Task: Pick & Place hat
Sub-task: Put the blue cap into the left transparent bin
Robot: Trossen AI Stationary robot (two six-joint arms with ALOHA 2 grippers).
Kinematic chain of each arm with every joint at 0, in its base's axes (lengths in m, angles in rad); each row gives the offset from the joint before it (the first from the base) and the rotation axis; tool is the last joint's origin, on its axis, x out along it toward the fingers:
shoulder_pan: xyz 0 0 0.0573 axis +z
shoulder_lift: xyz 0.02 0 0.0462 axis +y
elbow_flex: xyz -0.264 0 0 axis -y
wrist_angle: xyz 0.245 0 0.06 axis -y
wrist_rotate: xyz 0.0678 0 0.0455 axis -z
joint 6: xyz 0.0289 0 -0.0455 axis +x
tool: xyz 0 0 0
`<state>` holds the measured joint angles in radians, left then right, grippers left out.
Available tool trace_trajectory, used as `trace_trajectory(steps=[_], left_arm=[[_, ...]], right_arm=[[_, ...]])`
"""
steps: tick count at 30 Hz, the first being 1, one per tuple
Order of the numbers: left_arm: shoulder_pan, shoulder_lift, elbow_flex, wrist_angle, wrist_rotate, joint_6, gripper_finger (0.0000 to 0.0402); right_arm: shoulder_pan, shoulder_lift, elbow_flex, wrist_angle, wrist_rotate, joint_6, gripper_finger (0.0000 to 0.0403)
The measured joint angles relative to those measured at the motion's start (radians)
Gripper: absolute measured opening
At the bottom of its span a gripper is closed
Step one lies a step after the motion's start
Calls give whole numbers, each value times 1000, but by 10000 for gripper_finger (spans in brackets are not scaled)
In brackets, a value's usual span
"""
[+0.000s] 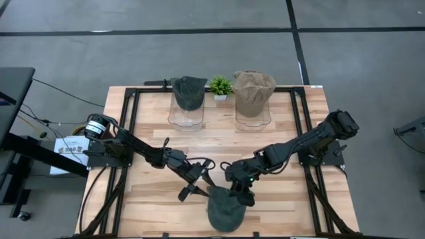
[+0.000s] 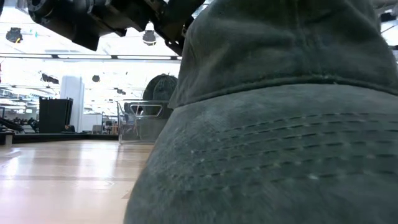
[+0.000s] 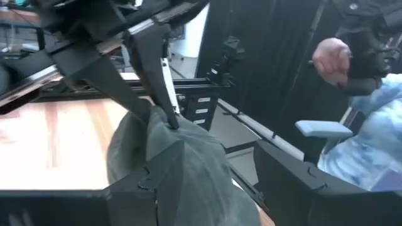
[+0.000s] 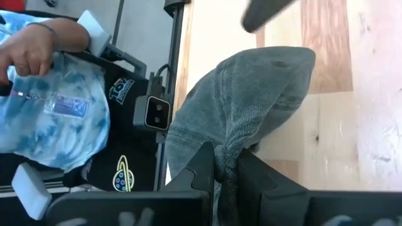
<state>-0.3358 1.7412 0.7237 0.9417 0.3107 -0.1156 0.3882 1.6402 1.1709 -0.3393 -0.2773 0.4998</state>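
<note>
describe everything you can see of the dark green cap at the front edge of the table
The dark green fabric cap is held up above the front edge of the light wooden table, between the two arms. It looks like soft washed cotton, with rows of stitching across the brim and a seam where brim meets crown. The right gripper is shut on a bunched fold of its cloth. The left gripper is open beside it, with one finger reaching the cap's fabric.
</note>
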Motion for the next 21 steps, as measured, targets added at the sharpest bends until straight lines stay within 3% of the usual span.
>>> trace_trajectory(steps=[7, 12, 21], left_arm=[[75, 0, 0, -1, -3, -62, 188], [141, 0, 1, -7, -2, -95, 188], [221, 0, 2, -6, 93, -130, 188]], right_arm=[[-23, -11, 2, -31, -19, -84, 20], [-52, -18, 59, -163, -11, -191, 20], [-127, -21, 186, -386, -9, -323, 20]])
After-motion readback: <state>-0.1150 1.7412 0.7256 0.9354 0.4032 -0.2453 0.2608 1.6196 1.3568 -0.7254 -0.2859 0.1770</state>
